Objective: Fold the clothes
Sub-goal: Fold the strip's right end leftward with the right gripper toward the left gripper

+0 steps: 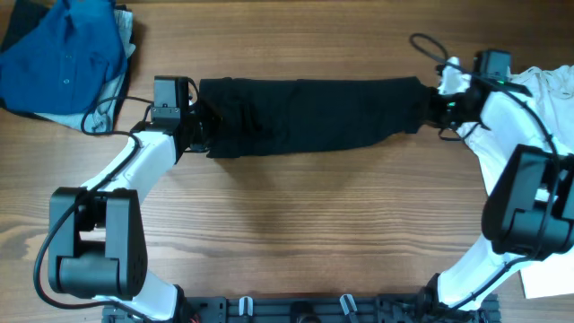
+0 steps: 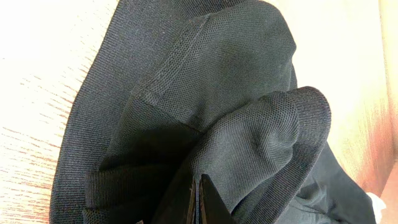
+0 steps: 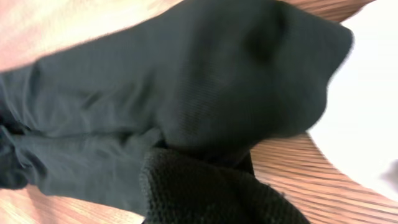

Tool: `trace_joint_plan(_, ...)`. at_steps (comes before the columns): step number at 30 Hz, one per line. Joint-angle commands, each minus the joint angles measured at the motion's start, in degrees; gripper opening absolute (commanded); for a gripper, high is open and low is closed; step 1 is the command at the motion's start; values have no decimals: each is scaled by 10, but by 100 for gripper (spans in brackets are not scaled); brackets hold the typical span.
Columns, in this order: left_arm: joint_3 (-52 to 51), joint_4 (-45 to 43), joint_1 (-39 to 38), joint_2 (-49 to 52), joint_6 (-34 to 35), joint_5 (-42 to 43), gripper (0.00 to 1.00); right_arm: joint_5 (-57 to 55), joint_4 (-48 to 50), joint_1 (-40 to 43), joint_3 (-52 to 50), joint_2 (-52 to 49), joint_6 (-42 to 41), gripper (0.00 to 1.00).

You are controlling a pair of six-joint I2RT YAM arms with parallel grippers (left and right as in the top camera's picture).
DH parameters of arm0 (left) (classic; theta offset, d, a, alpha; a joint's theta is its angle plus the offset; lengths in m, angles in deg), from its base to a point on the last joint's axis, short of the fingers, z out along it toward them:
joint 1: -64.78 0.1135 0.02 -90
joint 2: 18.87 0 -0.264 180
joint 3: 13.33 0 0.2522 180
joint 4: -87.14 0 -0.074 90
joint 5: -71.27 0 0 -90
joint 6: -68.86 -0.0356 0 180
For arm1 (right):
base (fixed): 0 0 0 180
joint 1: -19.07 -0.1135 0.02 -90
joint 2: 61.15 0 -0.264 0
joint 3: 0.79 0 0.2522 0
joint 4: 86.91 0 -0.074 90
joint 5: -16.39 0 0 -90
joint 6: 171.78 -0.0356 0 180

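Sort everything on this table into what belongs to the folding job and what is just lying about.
Job: black T-shirt, stretched between the left gripper and the right gripper, both shut on it.
Lying about: blue shirt in the far left corner; white T-shirt at the right edge.

Wood-grain table (image 1: 296, 224), evenly lit; wrist views possibly overexposed.
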State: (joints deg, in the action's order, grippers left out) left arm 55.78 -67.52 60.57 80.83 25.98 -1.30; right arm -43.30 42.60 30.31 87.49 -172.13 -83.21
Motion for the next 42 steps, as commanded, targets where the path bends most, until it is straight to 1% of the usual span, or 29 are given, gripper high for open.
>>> trace_joint_plan(1,2,4,3,-6,-4,-5,4,-40,-9,-54,4,10,3,5)
trace_joint_plan(4,2,9,3,-6,-4,-6,4,-43,-16,-88,9,11,-2,4)
trace_joint_plan(8,2,15,3,-6,-4,-6,4,-56,-24,-111,21,21,-2,4)
trace_joint_plan(19,2,20,3,-6,-4,-8,4,-98,-51,-115,24,78,2,4)
trace_joint_plan(26,2,24,3,-6,-4,-10,4,-101,-82,-126,24,92,30,4)
trace_joint_plan(31,2,24,3,-6,-4,-10,4,-129,-90,-169,24,92,29,4)
trace_joint_plan(38,2,31,3,-6,-4,-10,4,-143,-90,-234,24,92,28,4)
trace_joint_plan(42,2,35,3,-6,-4,-10,4,-143,-91,-256,24,92,25,4)
